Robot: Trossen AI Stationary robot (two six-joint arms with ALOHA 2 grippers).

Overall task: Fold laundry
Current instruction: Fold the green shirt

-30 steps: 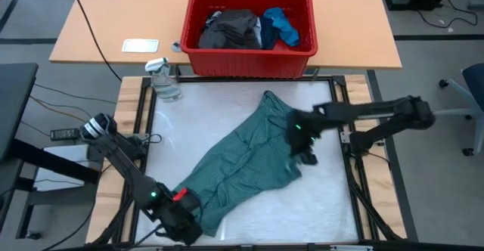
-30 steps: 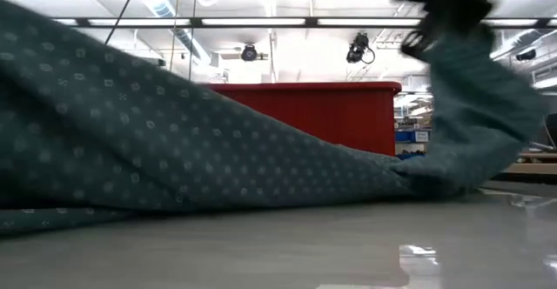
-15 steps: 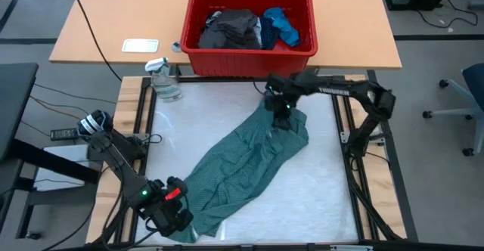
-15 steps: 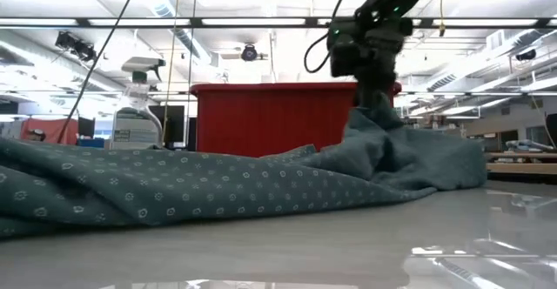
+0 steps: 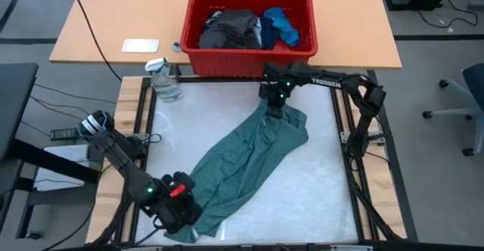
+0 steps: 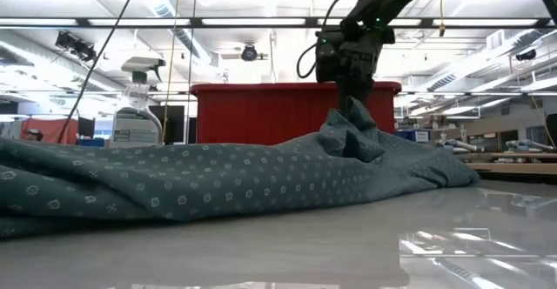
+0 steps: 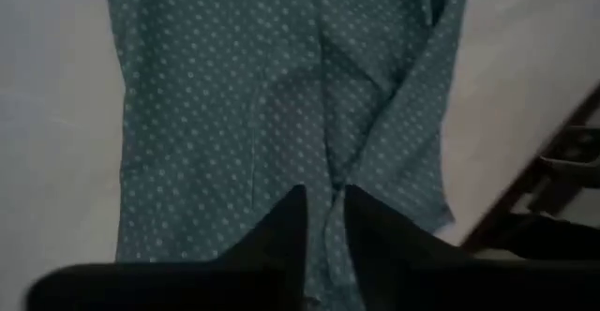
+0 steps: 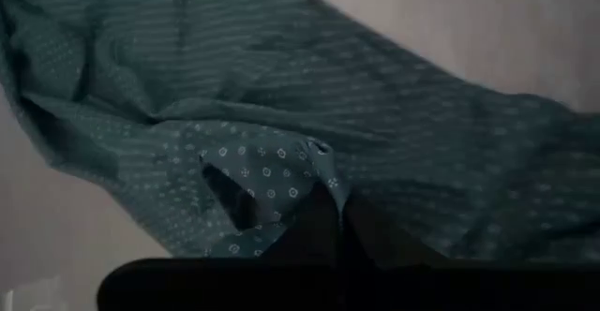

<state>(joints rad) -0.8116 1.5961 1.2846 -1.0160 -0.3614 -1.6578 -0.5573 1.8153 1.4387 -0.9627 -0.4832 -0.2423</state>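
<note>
High view: large teal-green dotted cloth shirt [image 5: 246, 162] lies stretched on the white table [image 5: 325, 198], long axis diagonal from the near-left corner to the far side just before the red plastic bin [image 5: 249, 54]; left gripper [image 5: 181, 206] sits at the near-left end, right gripper [image 5: 277, 106] at the far end, one arm per end, so each is nearest its own end. Remaining garments, dark grey piece [image 5: 231, 30] and small bright blue piece [image 5: 281, 24], rest in the bin; clear spray bottle [image 5: 164, 79] stands at the far-left table edge. Low view: right gripper [image 6: 352, 84] comes down onto a raised peak of cloth, the shirt [image 6: 191, 180] sloping away low across the table. Left wrist view: left fingers [image 7: 281, 236] stand narrowly parted with a fold of shirt [image 7: 234, 114] between them; whether they grip it I cannot tell. Right wrist view: right fingers [image 8: 319, 231] pinched shut on a bunched fold of shirt [image 8: 281, 133].
</note>
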